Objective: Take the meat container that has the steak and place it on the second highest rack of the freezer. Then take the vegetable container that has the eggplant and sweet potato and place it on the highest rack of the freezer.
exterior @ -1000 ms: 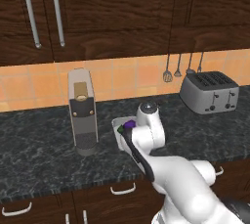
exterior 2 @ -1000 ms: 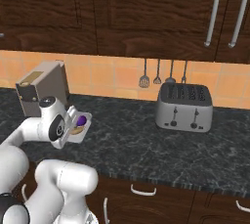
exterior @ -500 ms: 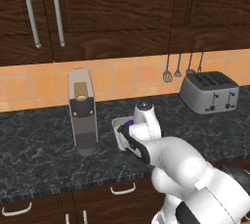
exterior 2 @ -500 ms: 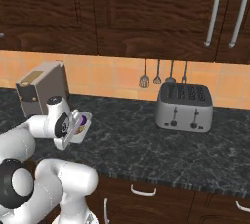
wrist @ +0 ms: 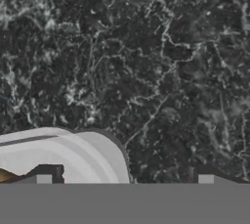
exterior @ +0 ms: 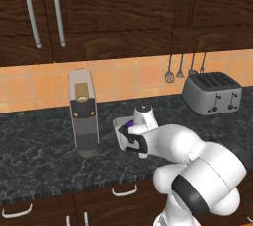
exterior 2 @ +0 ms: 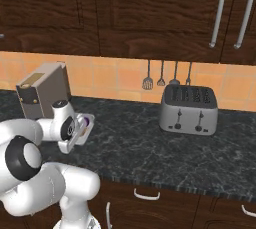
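The white vegetable container [exterior: 118,127] sits on the dark counter just right of the coffee machine. The purple eggplant [exterior: 128,123] peeks out of it behind my hand. From the right base view the container [exterior 2: 84,132] and the eggplant [exterior 2: 89,121] show past the wrist. My gripper [wrist: 124,180] points down at the counter, open, its fingertips [wrist: 44,179] wide apart. One rounded corner of the container [wrist: 78,152] lies at the lower left of the hand view, with an orange-tan bit of sweet potato [wrist: 5,175] at its edge. The meat container, steak, freezer and its racks are out of view.
A tall grey coffee machine [exterior: 83,114] stands close on the container's left. A silver toaster [exterior: 211,93] stands at the back right, with utensils [exterior: 180,67] hanging on the tiled wall above it. Dark wall cabinets [exterior: 99,13] hang overhead, and drawers run below the counter edge.
The hand has stayed over the container while the arm's elbow and upper links swung up the picture in the base views. The jaws have stayed open.
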You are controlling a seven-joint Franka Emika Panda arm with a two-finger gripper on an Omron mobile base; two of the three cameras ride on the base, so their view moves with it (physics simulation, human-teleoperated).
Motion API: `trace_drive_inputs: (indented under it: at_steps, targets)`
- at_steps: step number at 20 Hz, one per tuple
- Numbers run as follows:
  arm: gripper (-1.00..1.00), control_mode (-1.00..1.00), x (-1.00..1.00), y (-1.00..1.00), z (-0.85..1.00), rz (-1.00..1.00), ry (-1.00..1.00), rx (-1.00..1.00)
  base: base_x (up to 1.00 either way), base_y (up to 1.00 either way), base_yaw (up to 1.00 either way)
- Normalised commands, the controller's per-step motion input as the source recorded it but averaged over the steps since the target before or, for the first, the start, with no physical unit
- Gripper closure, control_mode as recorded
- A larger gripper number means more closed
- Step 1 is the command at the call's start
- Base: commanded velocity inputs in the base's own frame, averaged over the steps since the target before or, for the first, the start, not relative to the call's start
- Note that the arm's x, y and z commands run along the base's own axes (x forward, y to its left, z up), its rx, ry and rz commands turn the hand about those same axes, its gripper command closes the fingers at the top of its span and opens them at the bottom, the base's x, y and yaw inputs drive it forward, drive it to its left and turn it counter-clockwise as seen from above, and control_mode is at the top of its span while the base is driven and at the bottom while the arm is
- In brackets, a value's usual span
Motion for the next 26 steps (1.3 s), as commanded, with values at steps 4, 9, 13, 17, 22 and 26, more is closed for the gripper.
trace_drive_inputs:
  at_steps: [4,9,13,17,22,26]
  targets:
    - [-1.0,-1.0,0.34,0.0,-0.01,0.0,0.0,0.0,0.0,0.0,0.0]
    - [-1.0,-1.0,0.03,0.0,-0.03,0.0,0.0,0.0,0.0,0.0,0.0]
    - [-1.0,-1.0,0.0,0.0,0.0,0.0,0.0,0.0,0.0,0.0,0.0]
    - [1.0,-1.0,0.0,0.0,0.0,0.0,0.0,0.0,0.0,0.0,0.0]
    - [1.0,-1.0,0.0,0.0,0.0,0.0,0.0,0.0,0.0,0.0,0.0]
    - [1.0,-1.0,0.0,0.0,0.0,0.0,0.0,0.0,0.0,0.0,0.0]
